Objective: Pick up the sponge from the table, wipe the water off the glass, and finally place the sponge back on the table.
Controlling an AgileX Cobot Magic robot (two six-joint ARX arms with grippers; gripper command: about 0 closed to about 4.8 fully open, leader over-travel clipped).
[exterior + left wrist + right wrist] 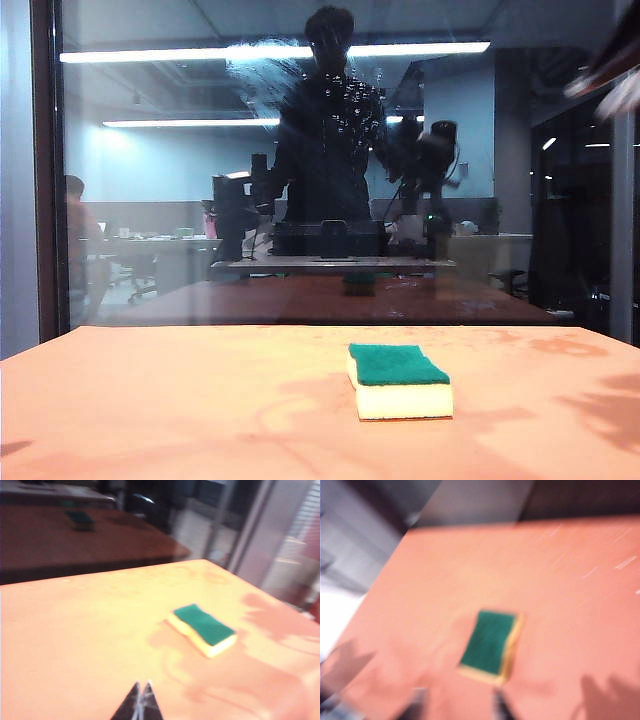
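Note:
The sponge (398,380) lies flat on the orange table (180,400), green layer up, right of the middle. It also shows in the left wrist view as the sponge (204,627) and, blurred, in the right wrist view as the sponge (490,645). Behind the table stands the glass (180,200), with a whitish smear of water (268,72) near its top. My left gripper (142,686) is shut and empty, well short of the sponge. My right gripper (459,701) hangs open over the table well away from the sponge, nothing between its blurred fingers (501,705).
A dark frame edge (45,170) runs up the glass's left side. The glass reflects a dim green sponge image (358,284), a dark human silhouette (328,130) and office lights. A blurred piece of an arm (608,62) shows at the upper right.

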